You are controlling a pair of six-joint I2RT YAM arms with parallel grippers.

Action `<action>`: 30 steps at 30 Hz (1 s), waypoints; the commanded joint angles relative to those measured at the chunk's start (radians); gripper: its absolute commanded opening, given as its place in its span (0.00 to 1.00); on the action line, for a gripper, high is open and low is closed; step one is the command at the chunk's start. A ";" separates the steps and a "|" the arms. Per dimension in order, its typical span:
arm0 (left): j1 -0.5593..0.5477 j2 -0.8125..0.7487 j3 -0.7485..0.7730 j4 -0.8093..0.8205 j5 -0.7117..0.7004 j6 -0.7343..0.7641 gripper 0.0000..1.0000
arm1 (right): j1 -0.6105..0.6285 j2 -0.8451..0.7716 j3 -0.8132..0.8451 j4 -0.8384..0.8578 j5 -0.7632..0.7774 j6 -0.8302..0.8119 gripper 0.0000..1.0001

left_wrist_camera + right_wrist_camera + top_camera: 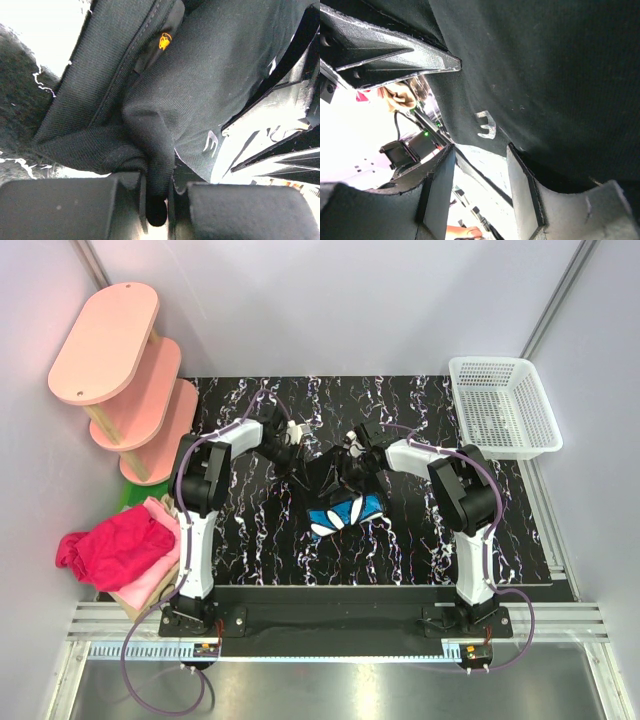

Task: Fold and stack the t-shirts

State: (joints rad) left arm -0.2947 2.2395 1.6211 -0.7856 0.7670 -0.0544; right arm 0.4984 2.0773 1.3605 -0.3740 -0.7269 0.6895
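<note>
Top external view, starting by the near left corner of the table [250, 560]: the magenta t-shirt [110, 545] lies heaped on the pink t-shirt [150, 578], close beside the left arm. Toward the middle, the left gripper [290, 443] has its jaws pinched tight on a fold of the black t-shirt [345, 510], which is plain in the left wrist view. That shirt sits bunched at the table's centre. Its held edge runs left to right between the two tools and its body trails toward the near edge, print up at the near end. Just right of it, the right gripper [352, 447] stands about half open; cloth drapes past one finger and nothing shows between them. I judge the next move turns on the right jaws catching that same edge, which lies directly beside them
</note>
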 commanded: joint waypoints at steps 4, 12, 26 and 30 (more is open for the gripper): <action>0.000 -0.072 0.019 -0.050 -0.110 0.047 0.00 | 0.020 -0.129 0.008 0.020 -0.005 -0.005 0.53; -0.001 -0.367 0.080 -0.297 -0.343 0.136 0.00 | 0.017 -0.192 0.035 -0.017 0.012 -0.015 0.54; 0.000 -0.823 -0.079 -0.418 -0.586 0.245 0.00 | 0.014 -0.278 -0.034 -0.017 0.030 -0.015 0.53; 0.009 -0.928 -0.084 -0.464 -0.649 0.238 0.00 | 0.014 -0.307 -0.067 -0.016 0.032 -0.018 0.53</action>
State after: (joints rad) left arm -0.2970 1.4406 1.5280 -1.2045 0.2066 0.1688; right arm 0.5068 1.8458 1.3163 -0.3939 -0.7147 0.6861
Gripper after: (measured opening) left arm 0.124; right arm 0.534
